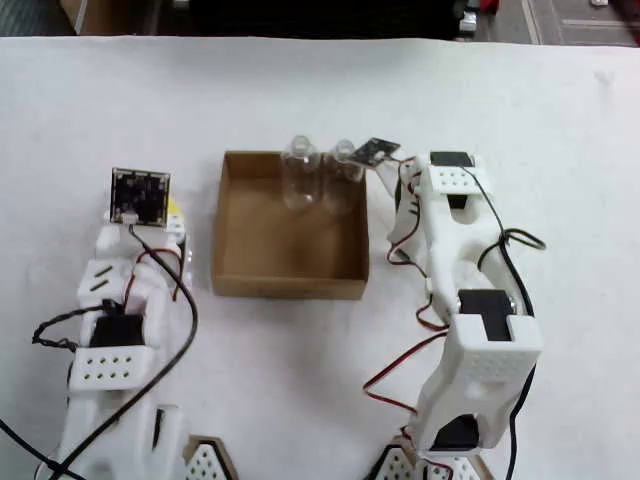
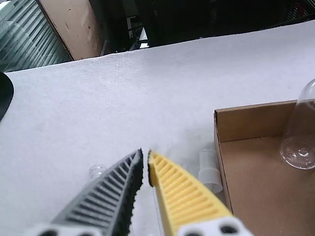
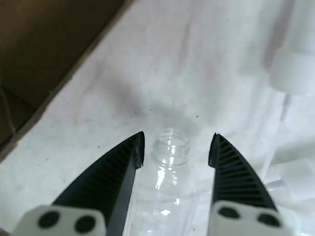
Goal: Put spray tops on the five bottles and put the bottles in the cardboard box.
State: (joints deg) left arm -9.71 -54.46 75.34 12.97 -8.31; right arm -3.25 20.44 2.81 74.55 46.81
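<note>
From where I stand, the right gripper has its black fingers spread wide on either side of an uncapped clear bottle, the threaded neck sitting between the tips near the middle of the right wrist frame. I can't tell whether either finger touches the plastic. A white spray top lies at the upper right of that frame, and the cardboard box fills its upper left corner.

The step looks like taking hold of this bottle so it can be capped. I'd close on the shoulder just below the threads, not on the thin body, which would likely buckle or squirt out. The pinch should be gentle and centred so the neck stays free for the top.

The left gripper, at the lower middle of its own frame, has its grey and yellow fingers drawn together on nothing, above the white worktop. A loose spray top lies just beside the box wall, close enough for it to fetch.

In the high view, a standing bottle and a second standing bottle are at the top edge of the box.
</note>
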